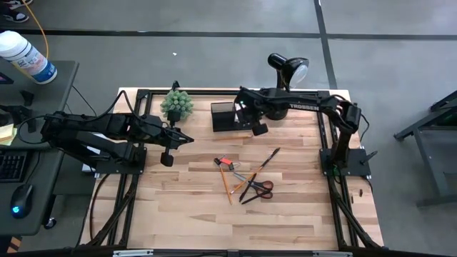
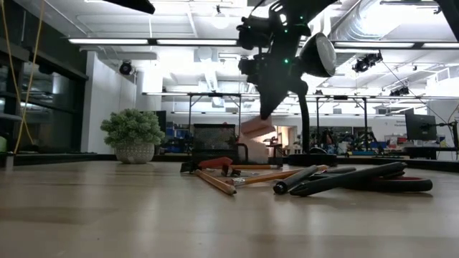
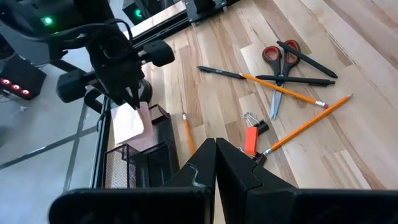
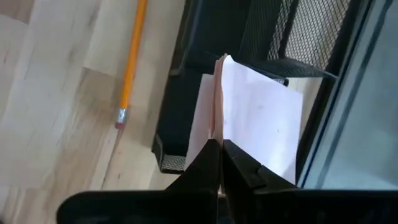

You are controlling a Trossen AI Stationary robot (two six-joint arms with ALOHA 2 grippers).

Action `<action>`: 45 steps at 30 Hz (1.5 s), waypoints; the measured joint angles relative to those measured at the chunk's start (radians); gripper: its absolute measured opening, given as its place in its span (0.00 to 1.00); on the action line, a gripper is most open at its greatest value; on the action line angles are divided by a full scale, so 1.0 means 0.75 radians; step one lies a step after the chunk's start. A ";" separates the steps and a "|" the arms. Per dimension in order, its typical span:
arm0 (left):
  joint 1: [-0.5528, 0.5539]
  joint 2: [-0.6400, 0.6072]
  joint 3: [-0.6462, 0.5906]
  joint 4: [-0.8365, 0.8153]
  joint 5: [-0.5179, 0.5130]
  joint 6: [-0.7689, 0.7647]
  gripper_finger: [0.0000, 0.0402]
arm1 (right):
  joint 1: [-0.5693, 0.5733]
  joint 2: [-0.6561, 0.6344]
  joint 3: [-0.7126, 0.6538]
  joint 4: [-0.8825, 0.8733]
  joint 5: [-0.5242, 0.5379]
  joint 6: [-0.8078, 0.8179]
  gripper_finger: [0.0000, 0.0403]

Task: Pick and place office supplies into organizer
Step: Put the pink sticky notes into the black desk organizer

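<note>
My right gripper (image 1: 258, 128) is shut on the pink sticky-note pad (image 3: 132, 122) and hangs over the black mesh organizer (image 1: 223, 116) at the table's far middle. On the table's middle lie the red-handled scissors (image 1: 260, 189), orange pencils (image 1: 227, 184), a black pen (image 1: 268, 158) and a small red piece (image 3: 250, 139). One more pencil (image 4: 131, 62) lies beside the organizer. My left gripper (image 1: 171, 145) waits shut above the table's left part, touching nothing. My right gripper pinches the pad's upper edge (image 4: 215, 135) between its two fingers, which come from above and slant down. The pad hangs below the fingers (image 2: 257, 127), tilted, clear of the table, above the organizer's lower section (image 4: 180, 118).
A green spiky plant (image 1: 176, 105) stands left of the organizer and a black desk lamp (image 1: 288, 68) at the far right. A binder clip (image 3: 251, 118) lies by the red piece. Bare wood lies along the near edge (image 1: 235, 228).
</note>
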 joint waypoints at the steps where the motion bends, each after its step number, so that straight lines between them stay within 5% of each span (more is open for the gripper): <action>1: 0.000 0.000 0.000 0.000 0.000 0.000 0.00 | -0.006 0.000 0.000 -0.003 -0.015 0.000 0.00; 38: 0.000 -0.001 0.000 0.004 0.000 -0.002 0.00 | -0.042 0.222 -0.001 0.070 -0.041 0.001 0.00; 45: 0.000 -0.001 0.000 0.004 0.000 -0.003 0.00 | -0.041 0.221 -0.001 0.064 -0.078 0.009 0.06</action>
